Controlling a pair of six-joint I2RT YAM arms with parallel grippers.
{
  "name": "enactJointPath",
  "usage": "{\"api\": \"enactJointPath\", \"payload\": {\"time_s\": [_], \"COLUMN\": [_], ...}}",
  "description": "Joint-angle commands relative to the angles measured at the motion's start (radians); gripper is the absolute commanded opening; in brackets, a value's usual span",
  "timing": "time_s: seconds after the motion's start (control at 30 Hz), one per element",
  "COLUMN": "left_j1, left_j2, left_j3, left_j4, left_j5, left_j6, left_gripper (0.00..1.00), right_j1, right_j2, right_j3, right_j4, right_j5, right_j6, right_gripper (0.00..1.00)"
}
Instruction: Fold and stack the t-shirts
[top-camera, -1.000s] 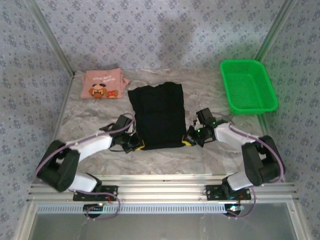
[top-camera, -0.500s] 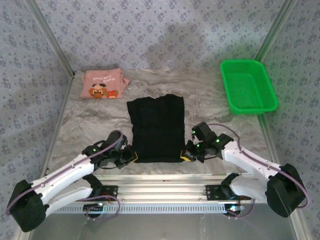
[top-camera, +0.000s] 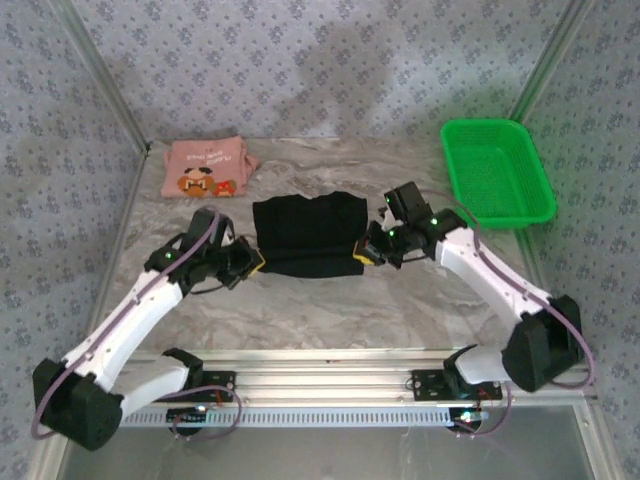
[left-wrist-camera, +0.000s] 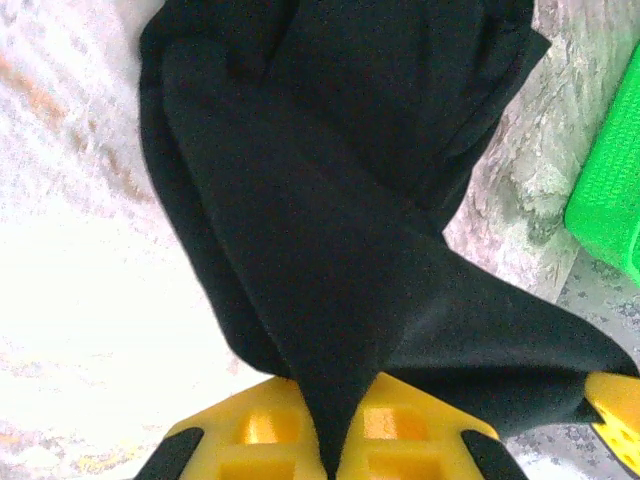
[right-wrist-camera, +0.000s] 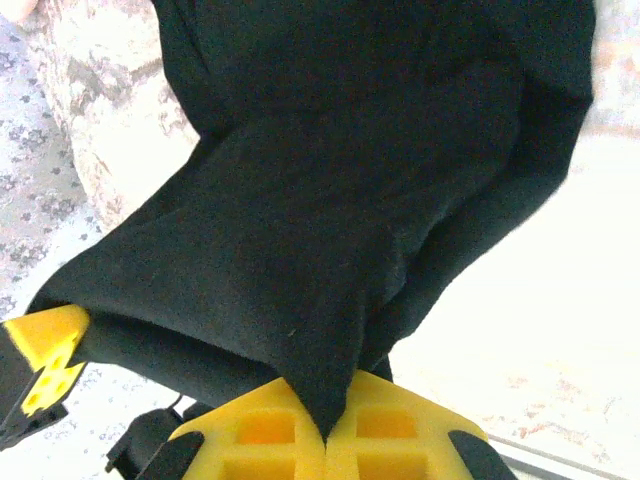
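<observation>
The marbled desk (top-camera: 330, 310) carries everything. At its middle lies the black t-shirt (top-camera: 308, 232), bunched into a short, wide band. Its near edge is lifted off the surface at both corners, and how the layers beneath lie cannot be made out. The green basket (top-camera: 495, 172) sits at the far right, well apart from the cloth. In the left wrist view only a sliver of it (left-wrist-camera: 612, 190) shows, cut off by the frame. The pink t-shirt (top-camera: 205, 167) lies folded at the far left, face print upward; its lettering is too small to read.

The left hand (top-camera: 252, 263) is closed on the shirt's near left corner, and the right hand (top-camera: 362, 253) is closed on its near right corner. In the left wrist view the dark fabric (left-wrist-camera: 330, 200) runs down between that hand's yellow fingers (left-wrist-camera: 330, 440) and hides their tips. The right wrist view shows the same thing, with cloth (right-wrist-camera: 380, 150) pinched in the hand (right-wrist-camera: 325, 435).
</observation>
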Motion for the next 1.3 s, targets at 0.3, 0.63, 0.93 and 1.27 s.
{"api": "enactJointPath", "payload": {"time_s": [0.3, 0.63, 0.93, 1.27], "left_j1": [0.155, 0.240, 0.282, 0.327], "left_j2": [0.361, 0.580, 0.783, 1.047], "left_j3": [0.305, 0.437, 0.580, 0.834], "left_j4": [0.016, 0.044, 0.044, 0.014], "left_j5": [0.124, 0.185, 0.223, 0.262], "left_j6": [0.211, 0.274, 0.316, 0.359], "left_gripper": [0.00, 0.00, 0.00, 0.12], "right_j1": [-0.157, -0.219, -0.239, -0.266], "right_j2": [0.338, 0.549, 0.738, 0.940], "right_j3": [0.335, 0.493, 0.674, 0.846], "right_j4": [-0.085, -0.107, -0.130, -0.118], "right_j5": [-0.052, -0.062, -0.054, -0.038], "right_j6": [-0.173, -0.211, -0.210, -0.175], "right_gripper": [0.00, 0.00, 0.00, 0.12]}}
